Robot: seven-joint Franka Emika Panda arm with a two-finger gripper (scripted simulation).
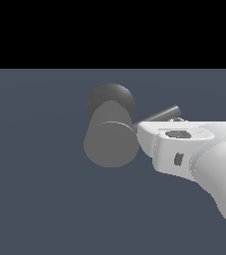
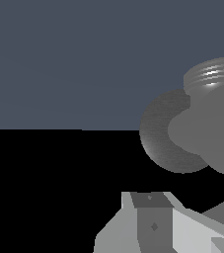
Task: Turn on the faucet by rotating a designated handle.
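In the exterior view the faucet [image 1: 109,142] is a fat grey cylinder with a flat round face, joined to a darker dome behind it. The handle [image 1: 159,115], a thin grey rod, sticks out from the body toward the exterior view's right. My white gripper [image 1: 173,121] comes in from the right and sits right against the rod, its hand covering the rod's lower side. The fingertips are hidden there. The wrist view shows the faucet [image 2: 202,133] close by and one of my fingers [image 2: 152,222] in the foreground. Only part of the handle shows in that view.
A flat blue-grey floor [image 1: 35,189] lies all around the faucet. My white arm [image 1: 219,174] fills the lower right of the exterior view. Nothing else stands nearby.
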